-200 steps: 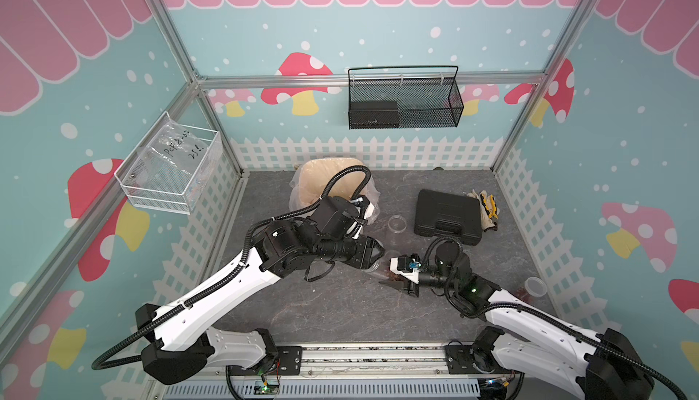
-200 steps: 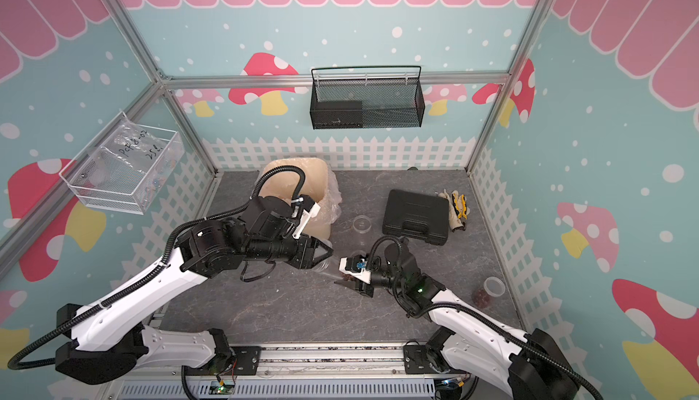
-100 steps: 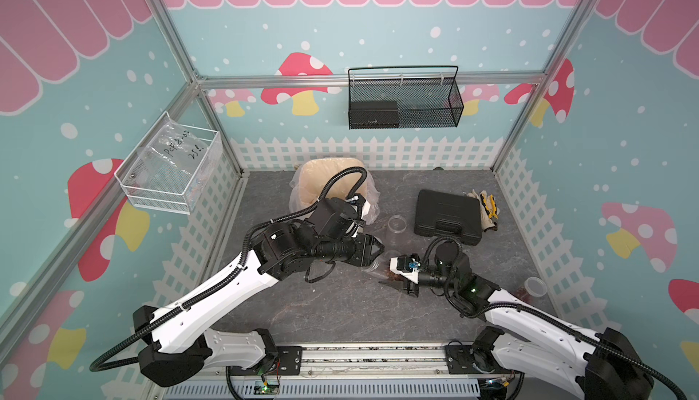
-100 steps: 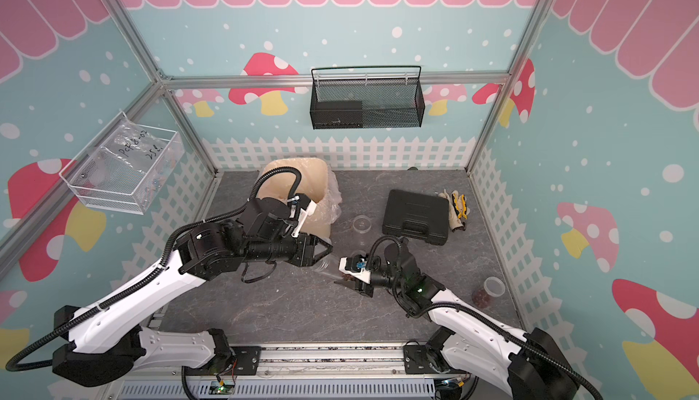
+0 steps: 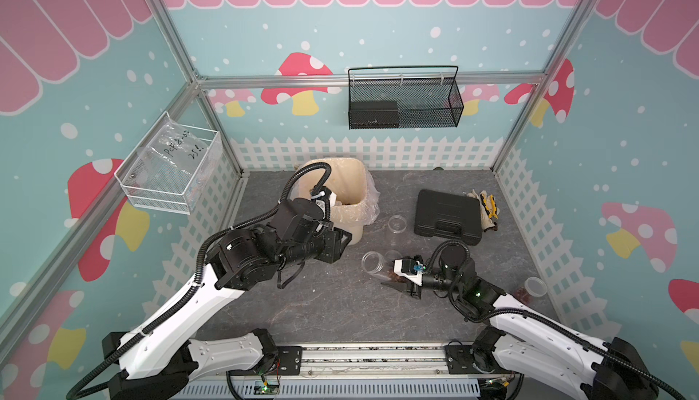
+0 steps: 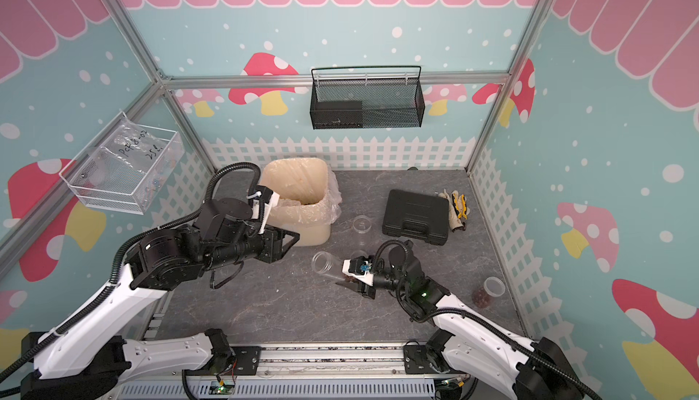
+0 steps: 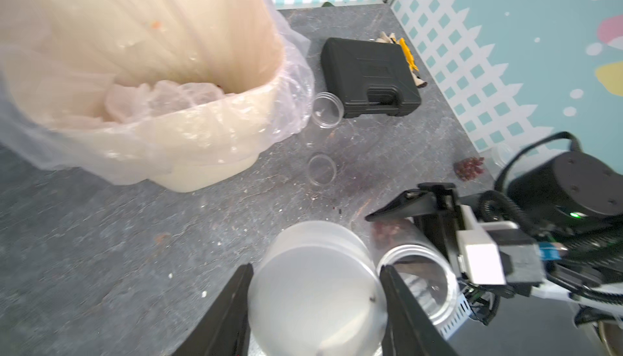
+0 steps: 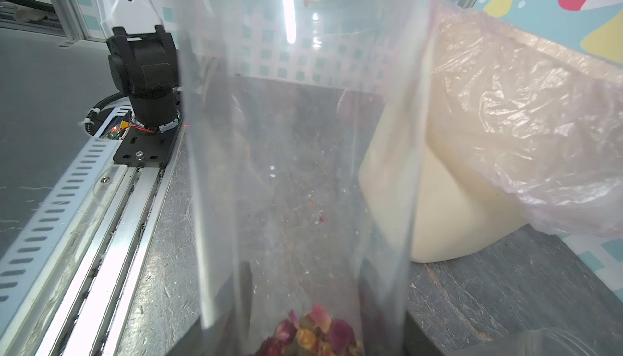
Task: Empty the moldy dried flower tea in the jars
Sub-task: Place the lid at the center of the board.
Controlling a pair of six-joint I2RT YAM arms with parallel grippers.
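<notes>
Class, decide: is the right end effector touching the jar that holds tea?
Touching. The right wrist view shows the jar clamped in the right end effector, dark fingers against its walls on both sides, the tea lying at that end.

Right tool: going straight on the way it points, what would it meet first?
Probably the table top: the jar held by the right tool aims its open mouth slightly down, below the left tool.

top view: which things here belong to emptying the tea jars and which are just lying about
job: held jar, flower tea, lined bin, jar by wall, empty jar, held lid, loose lid
lying about: black case, gloves, wire basket, wall tray
</notes>
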